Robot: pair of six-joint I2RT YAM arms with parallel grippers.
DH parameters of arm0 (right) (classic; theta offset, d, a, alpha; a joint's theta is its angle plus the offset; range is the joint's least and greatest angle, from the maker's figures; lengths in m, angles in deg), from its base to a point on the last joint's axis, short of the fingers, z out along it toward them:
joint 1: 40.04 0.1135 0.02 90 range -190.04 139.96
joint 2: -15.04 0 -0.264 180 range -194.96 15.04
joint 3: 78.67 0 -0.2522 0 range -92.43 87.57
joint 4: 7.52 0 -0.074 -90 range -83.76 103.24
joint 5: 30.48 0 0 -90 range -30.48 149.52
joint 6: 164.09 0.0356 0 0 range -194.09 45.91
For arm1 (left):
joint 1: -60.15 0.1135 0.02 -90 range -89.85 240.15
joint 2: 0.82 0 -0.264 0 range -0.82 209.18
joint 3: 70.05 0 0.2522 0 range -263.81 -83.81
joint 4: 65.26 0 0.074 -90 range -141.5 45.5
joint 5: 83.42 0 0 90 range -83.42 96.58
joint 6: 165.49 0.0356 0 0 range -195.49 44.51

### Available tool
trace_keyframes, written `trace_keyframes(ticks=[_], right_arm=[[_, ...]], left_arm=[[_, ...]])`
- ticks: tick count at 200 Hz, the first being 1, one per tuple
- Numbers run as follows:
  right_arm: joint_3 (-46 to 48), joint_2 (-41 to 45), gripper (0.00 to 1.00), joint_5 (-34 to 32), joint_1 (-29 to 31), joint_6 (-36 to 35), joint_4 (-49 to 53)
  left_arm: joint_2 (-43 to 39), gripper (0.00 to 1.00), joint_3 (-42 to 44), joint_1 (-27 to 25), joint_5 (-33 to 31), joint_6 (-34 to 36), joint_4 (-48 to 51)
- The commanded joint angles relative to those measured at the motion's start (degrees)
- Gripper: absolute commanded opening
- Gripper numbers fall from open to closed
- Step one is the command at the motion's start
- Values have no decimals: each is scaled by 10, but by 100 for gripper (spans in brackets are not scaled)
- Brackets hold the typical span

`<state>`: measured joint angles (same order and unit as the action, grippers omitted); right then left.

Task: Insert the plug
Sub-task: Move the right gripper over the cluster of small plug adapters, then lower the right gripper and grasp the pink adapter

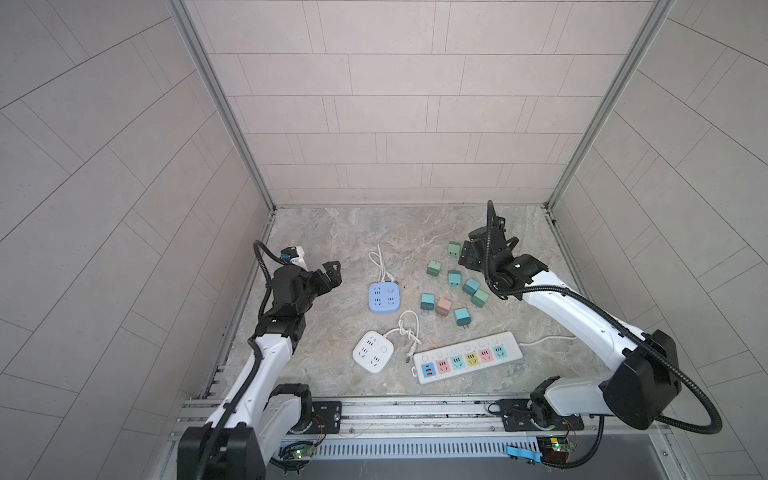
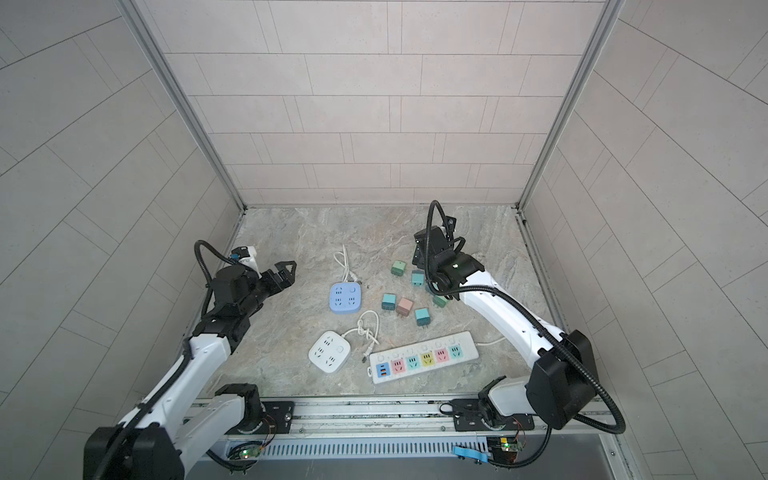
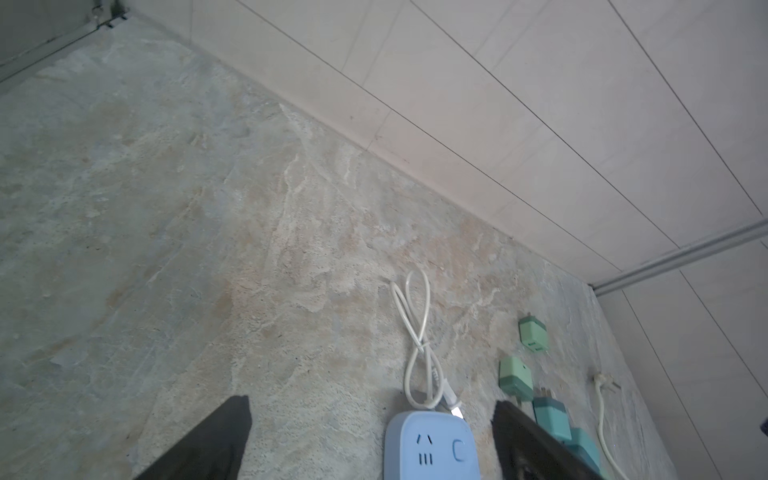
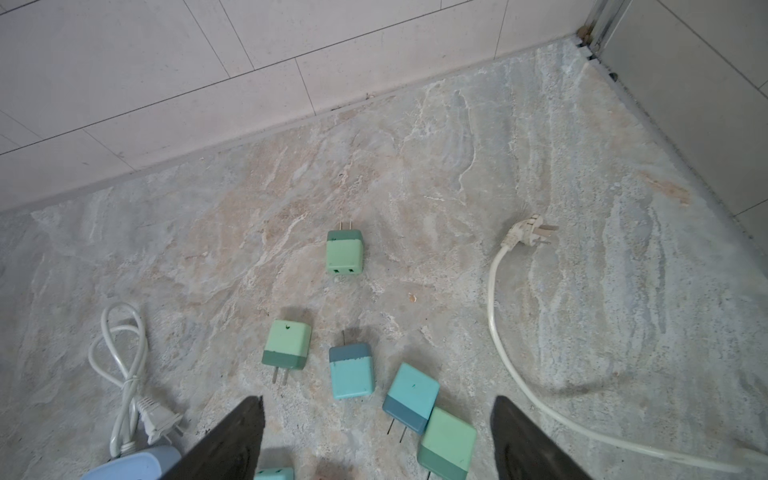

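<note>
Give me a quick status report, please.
Left gripper open, empty. Right gripper open, empty, above loose plugs. No plug inserted; power strip sockets vacant. Nothing blocking the plugs.

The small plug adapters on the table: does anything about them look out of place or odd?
Nothing looks damaged. The adapters lie scattered on their sides, prongs pointing different ways, none in a socket. One pink adapter stands out among the green and teal ones.

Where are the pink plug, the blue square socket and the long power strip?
pink plug (image 1: 443, 306), in a top view, on its top face.
blue square socket (image 1: 384, 296), in a top view, centre of its face.
long power strip (image 1: 471, 358), in a top view, on the yellow outlet.
</note>
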<state>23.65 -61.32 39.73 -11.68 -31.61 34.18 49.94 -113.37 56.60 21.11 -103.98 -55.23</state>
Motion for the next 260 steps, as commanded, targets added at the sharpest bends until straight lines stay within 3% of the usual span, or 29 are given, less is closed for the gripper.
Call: trace_keyframes(ticks=[1,31,72,101,116,144,182,260], right_arm=[[28,59,87,53,6,16,15],[70,118,87,34,66,6,12],[101,126,77,39,126,28,19],[121,92,72,64,158,39,-15],[128,69,66,76,168,53,-26],[157,37,65,79,173,91,-60],[162,-21,65,72,172,119,-80],[91,-146,61,82,148,115,-39]], left_arm=[[-78,92,-13,-47,-40,30,123],[-189,91,18,-69,-69,-5,187],[-270,99,72,-69,-37,-3,206],[-312,100,64,-71,-126,-9,323],[-333,100,83,-70,-117,-15,311],[-328,100,98,-70,-101,-10,271],[-282,92,86,-71,-70,-9,271],[-327,91,94,-73,-75,-9,282]])
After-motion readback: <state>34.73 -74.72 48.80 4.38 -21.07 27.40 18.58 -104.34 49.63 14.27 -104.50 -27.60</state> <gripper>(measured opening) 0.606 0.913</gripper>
